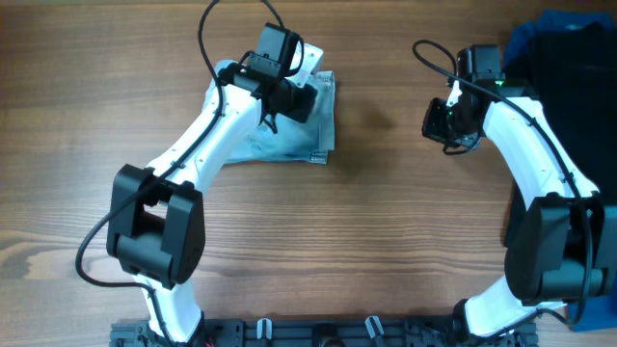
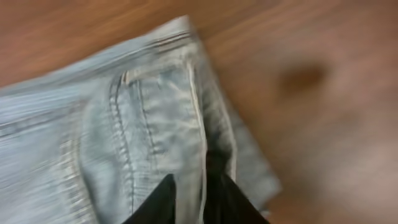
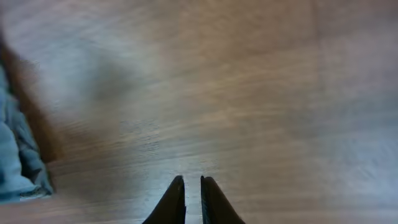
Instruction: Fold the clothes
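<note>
The light blue, faded denim shorts (image 1: 289,145) lie in a compact folded bundle on the brown wooden table (image 1: 366,241), so folding looks nearly done. The left gripper (image 2: 198,202) straddles a seam, fingers narrow; whether it is gripping, I cannot tell. The right gripper (image 3: 193,199) hovers apart, nearly closed and empty.

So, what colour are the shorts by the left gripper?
Light, faded blue denim; the shorts show best in the left wrist view.

Faded light-blue denim shorts (image 1: 292,141), brown wood-grain table (image 1: 386,241)
</note>
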